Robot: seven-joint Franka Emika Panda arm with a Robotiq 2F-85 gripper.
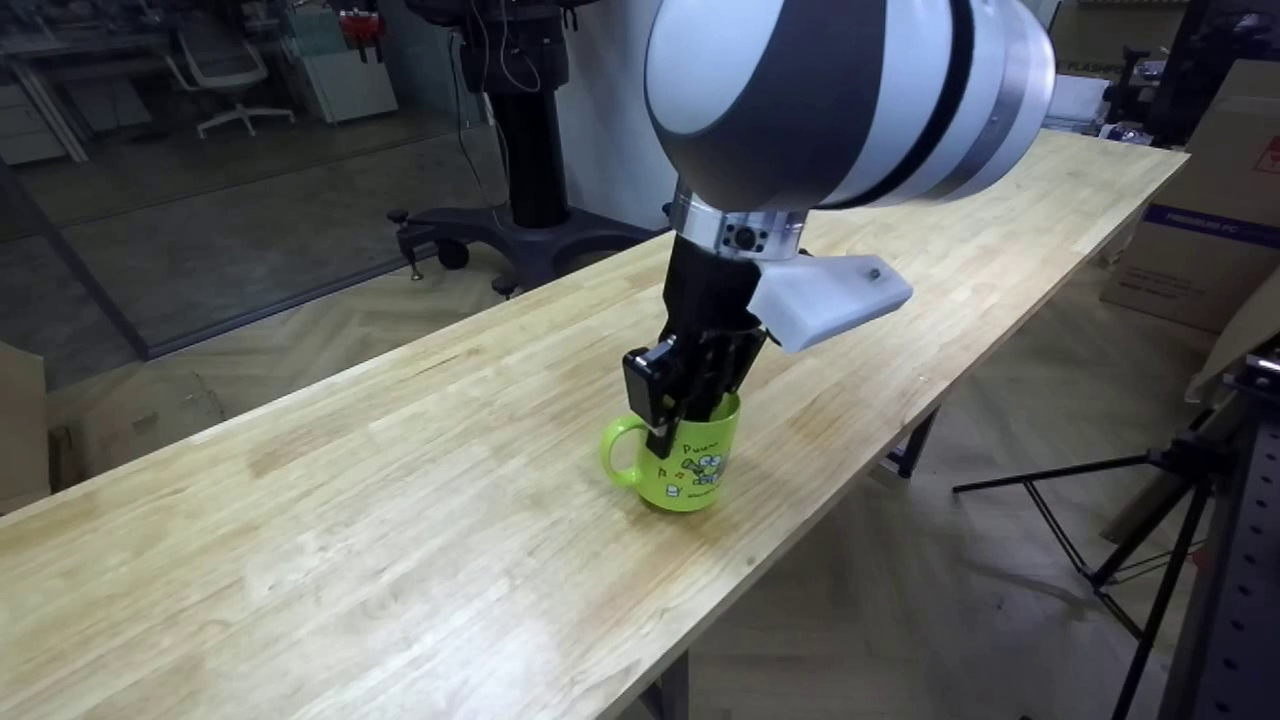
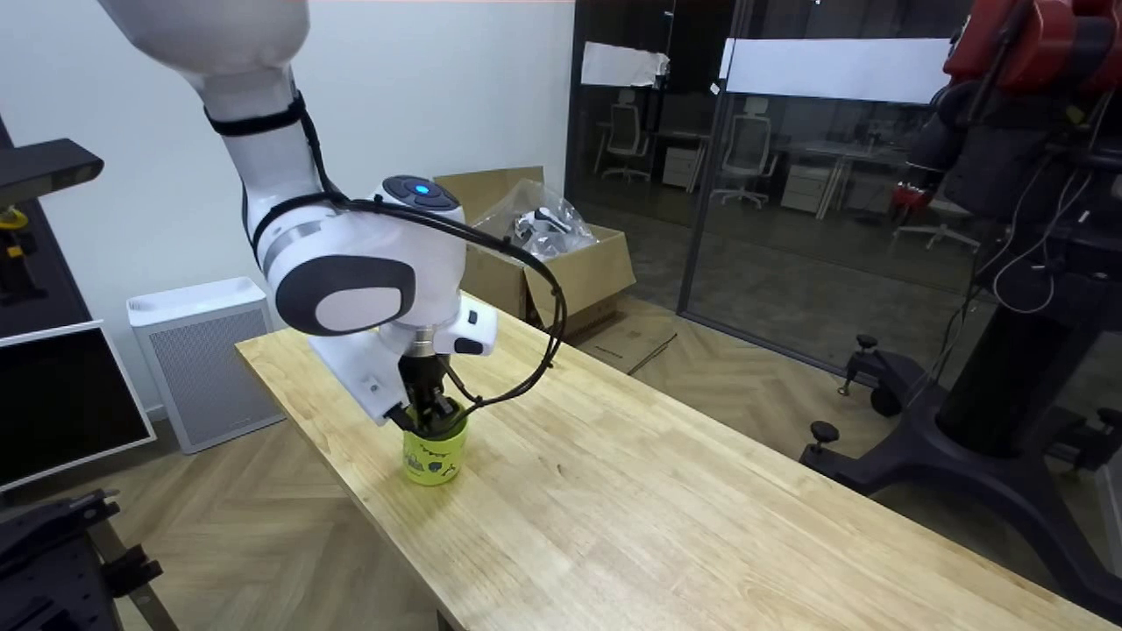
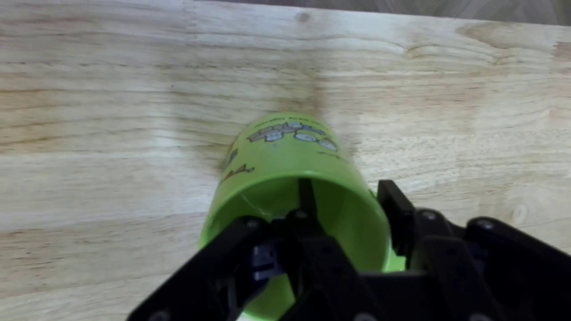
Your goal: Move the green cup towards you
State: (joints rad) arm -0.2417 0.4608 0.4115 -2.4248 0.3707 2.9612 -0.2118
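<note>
The green cup (image 1: 690, 470) stands upright on the wooden table in both exterior views, near one long edge; it also shows in an exterior view (image 2: 431, 460). It is lime green with printed cartoon drawings. Its loop handle (image 1: 612, 455) points left in that view. My gripper (image 1: 688, 422) reaches down over the rim. In the wrist view (image 3: 345, 185) one finger is inside the cup and the other is outside, on the handle side, with the cup wall between them. The fingers are apart, with a gap between the inner finger and the wall. Much of the handle is hidden there.
The long wooden table (image 1: 400, 500) has its edge close to the cup. An open cardboard box (image 2: 578, 272) stands on the floor past the table's end. A black wheeled stand (image 1: 540, 220) is beside the table. A tripod (image 1: 1120, 540) stands on the other side.
</note>
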